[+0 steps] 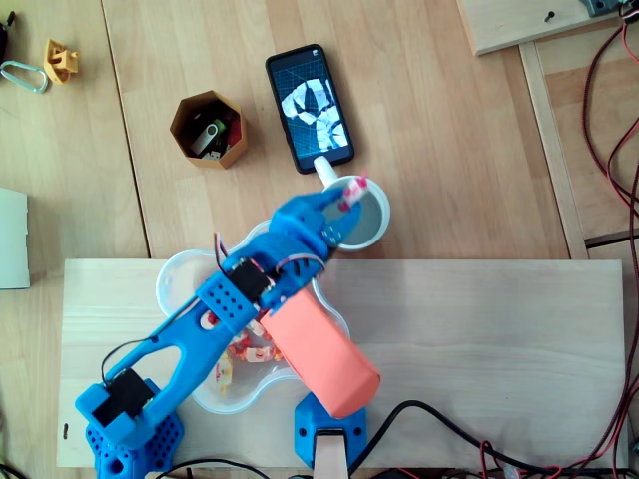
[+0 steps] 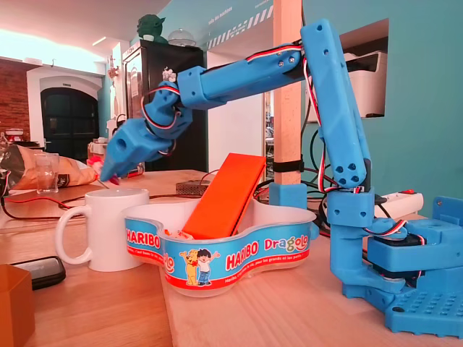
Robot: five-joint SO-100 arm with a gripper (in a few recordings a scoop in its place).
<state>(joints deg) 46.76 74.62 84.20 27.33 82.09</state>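
My blue gripper [image 1: 349,200] hangs over the open top of a white mug [image 1: 374,228], its tip just above the rim. The gripper [image 2: 108,173] is shut on a small pink sweet [image 1: 357,185], which shows as a reddish speck at the tip in the fixed view. The mug [image 2: 108,231] stands right behind a clear Haribo tub [image 2: 239,253]. That tub [image 1: 180,274] holds several sweets and lies partly under my arm. An orange box [image 1: 324,354] leans tilted in the tub, also visible in the fixed view [image 2: 226,195].
A phone [image 1: 310,95] with a lit screen lies just beyond the mug's handle. An orange hexagonal pot [image 1: 208,130] with USB sticks stands to its left. A yellow clip [image 1: 60,60] and a carabiner [image 1: 25,76] lie at the far left. Cables run along the right edge.
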